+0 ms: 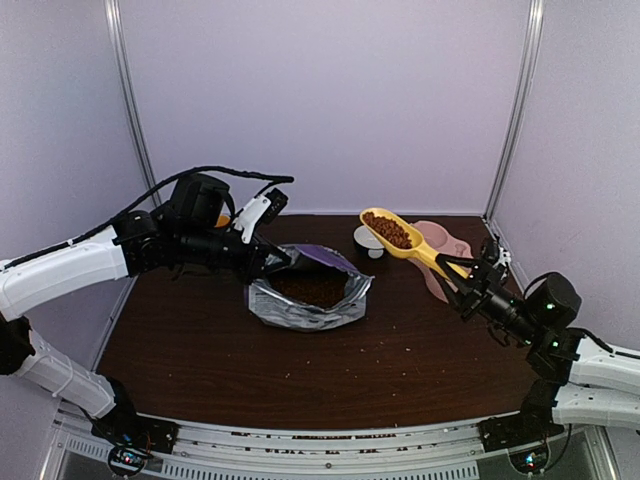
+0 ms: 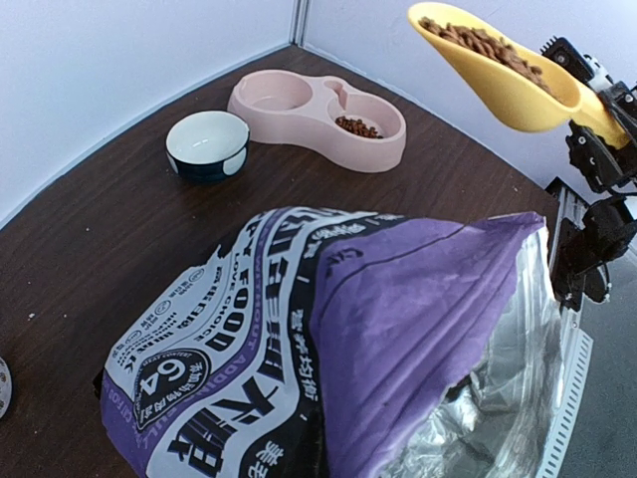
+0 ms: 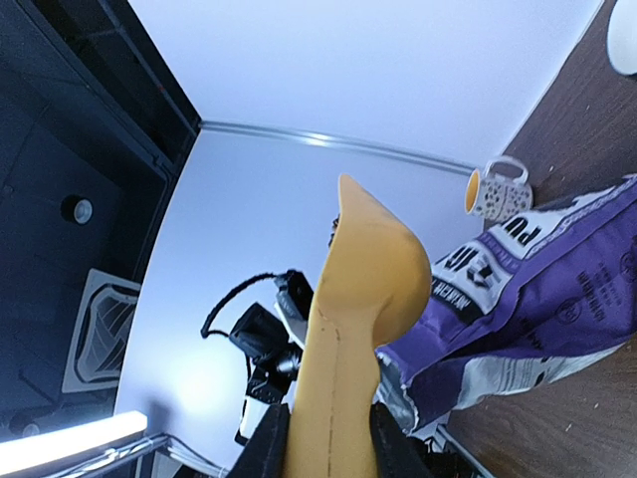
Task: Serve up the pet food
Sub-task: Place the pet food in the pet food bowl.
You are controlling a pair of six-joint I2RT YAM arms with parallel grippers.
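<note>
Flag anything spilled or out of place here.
A few stray kibble pellets lie loose on the table in front of the puppy food bag, apparently spilled. Nothing else stands out.

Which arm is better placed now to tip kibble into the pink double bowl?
Right. The right pincer grips the yellow scoop, full of kibble, raised near the pink double bowl; the left pincer holds the bag open.

Kibble (image 1: 312,287) in central bag (image 1: 300,312); small bowl (image 1: 368,238) behind; double bowl (image 1: 447,241) apparently behind-right.
</note>
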